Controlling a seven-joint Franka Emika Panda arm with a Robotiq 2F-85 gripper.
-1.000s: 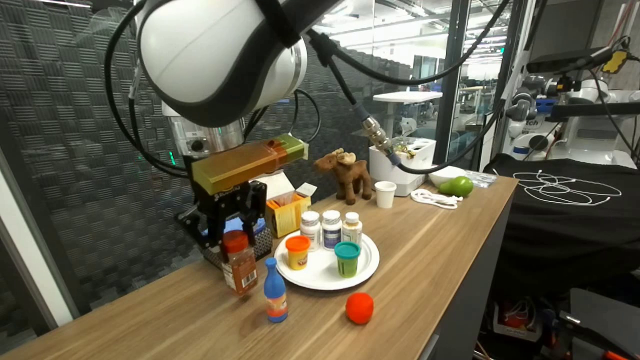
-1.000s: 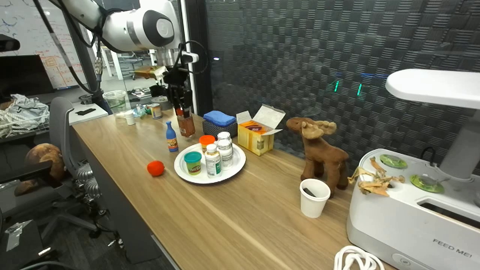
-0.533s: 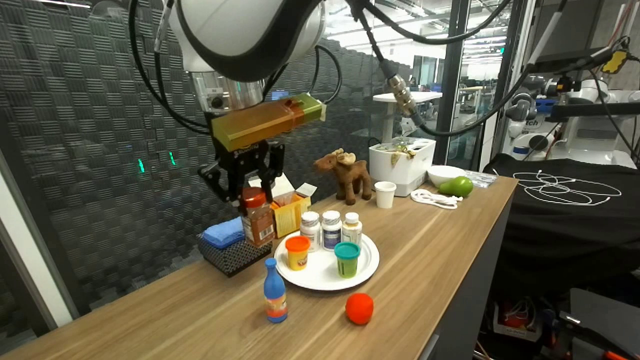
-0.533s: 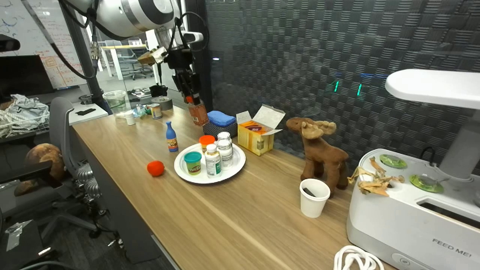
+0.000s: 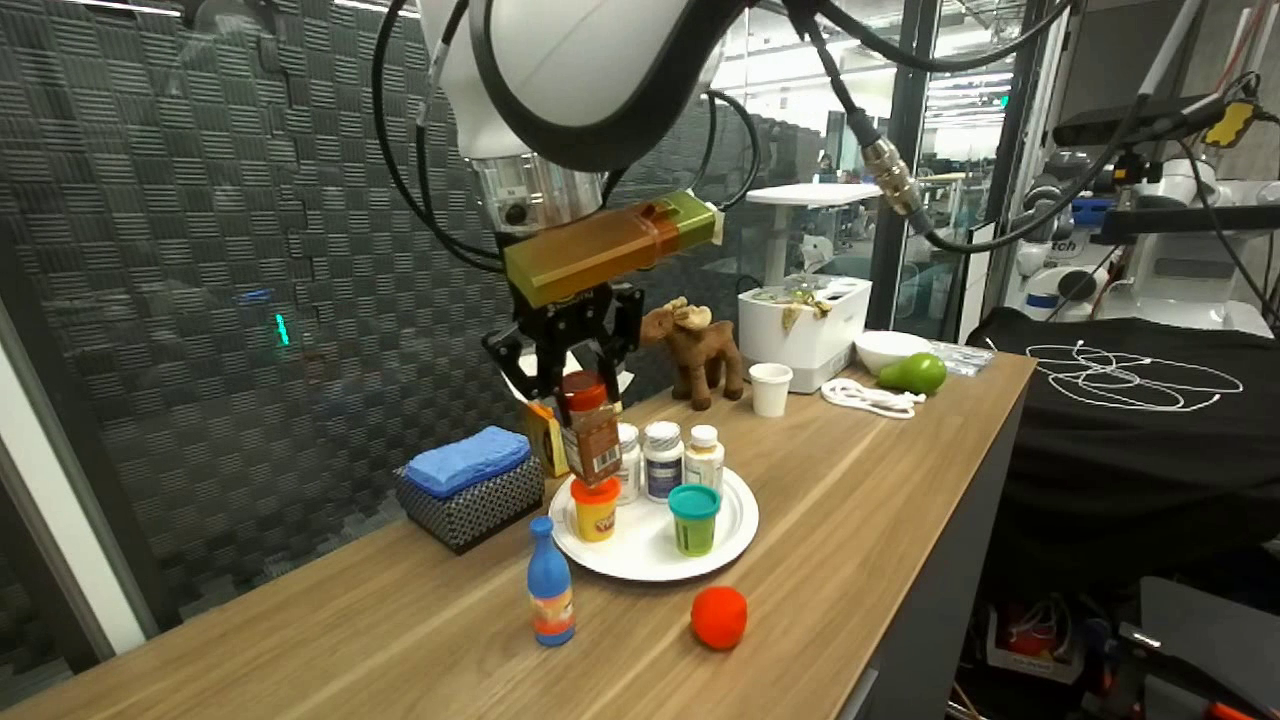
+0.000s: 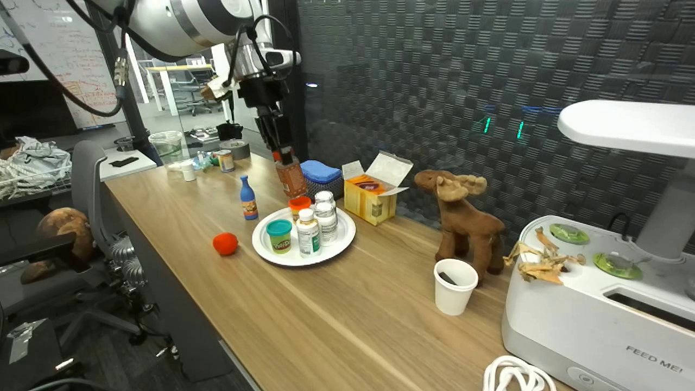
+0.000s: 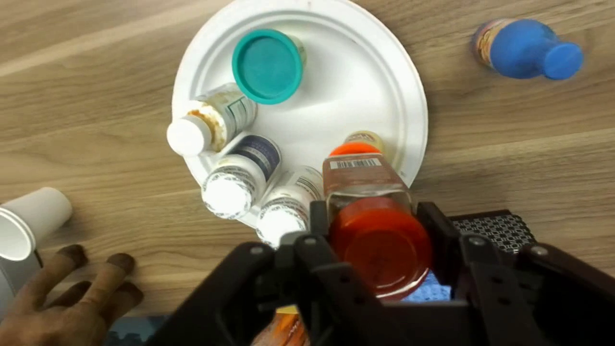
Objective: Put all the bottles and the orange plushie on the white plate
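The fingers of your gripper [image 7: 376,223] are part-closed, pinching the red-capped bottle [image 5: 595,442] from either side near its cap. You have that bottle tilted in the air, its base right by the lid of the orange-lidded tub [image 5: 595,516]; whether the 2 touch is unclear. That tub stands on the white plate [image 7: 331,98], along with 3 white-capped bottles [image 5: 664,470] and a teal-lidded tub [image 7: 267,66], all upright. Near the plate sit a dark basket [image 5: 475,508] topped with blue cloth [image 5: 467,460] and a yellow box [image 6: 371,205] with raised flaps. Off the plate but near it, the blue bottle [image 5: 550,588] stands upright on the wooden table [image 5: 400,640], and the orange plushie [image 5: 719,617] rests there too. Farther off are a brown moose [image 6: 469,222] and a white cup [image 6: 455,290].
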